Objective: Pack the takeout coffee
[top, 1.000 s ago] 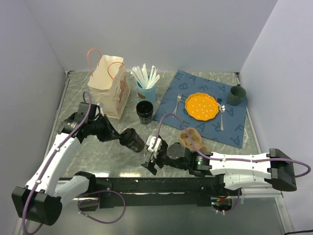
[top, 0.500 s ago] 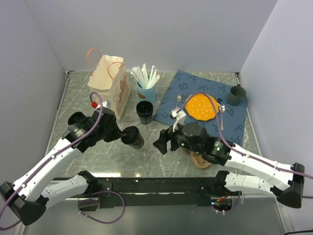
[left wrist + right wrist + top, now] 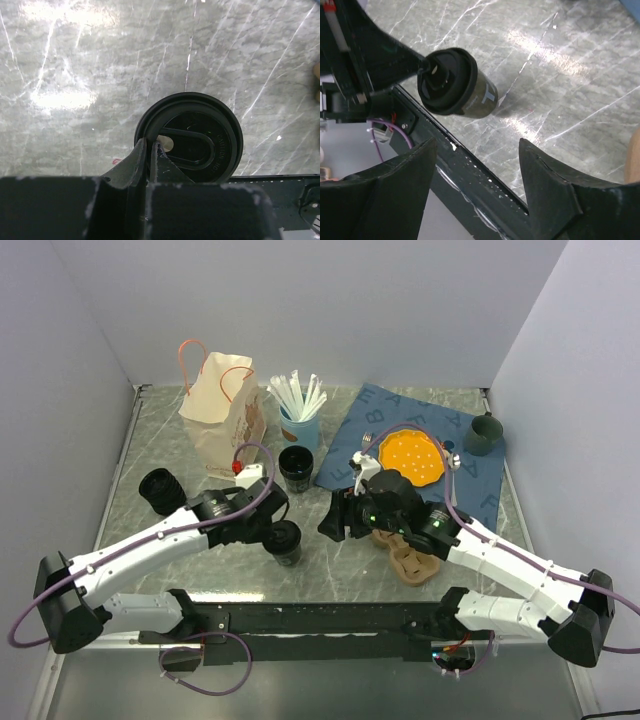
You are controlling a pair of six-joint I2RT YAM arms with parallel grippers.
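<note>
At the near edge of the table, the left gripper pinches the takeout coffee by its lid rim. The right gripper is spread wide just right of it. That thin pinch could slip and tip the cup.

Black lid of the takeout coffee against the grey marbled table, jaws tight on its near-left rim

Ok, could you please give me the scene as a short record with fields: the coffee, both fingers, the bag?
takeout coffee: lidded black cup, near the front edge
left fingers: shut on the lid's rim
right fingers: open, empty, just right of the cup
paper bag: upright, back left
packed: not yet, the cup is outside the bag
</note>
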